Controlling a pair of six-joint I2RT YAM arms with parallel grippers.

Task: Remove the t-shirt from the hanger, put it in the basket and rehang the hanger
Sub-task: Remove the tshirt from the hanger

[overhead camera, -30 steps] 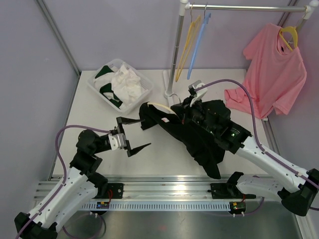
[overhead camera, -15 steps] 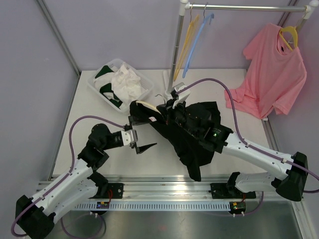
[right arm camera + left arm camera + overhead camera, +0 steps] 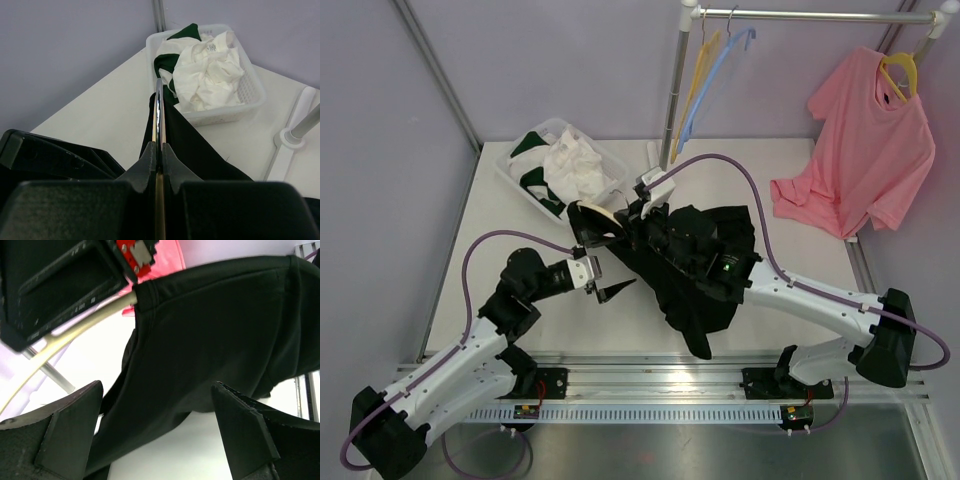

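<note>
From above, my right gripper is clenched on the hanger and holds it up over the middle of the table. The black shirt is on that hanger and drapes from it toward the near edge. My left gripper hangs just left of the shirt with its fingers spread wide around nothing, its far finger lost against the dark shoulder, so I cannot tell whether it touches. A bin of white and green clothes sits at the far left, the rack stands behind, and a pink shirt hangs at the far right. In my left wrist view, the left gripper is released, a finger at each side. The black shirt fills the space beyond them, and the cream hanger pokes out of its collar. In my right wrist view, the right gripper is pinched tight on the hanger's thin metal hook. The black shirt falls away below, with the bin on the table beyond.
</note>
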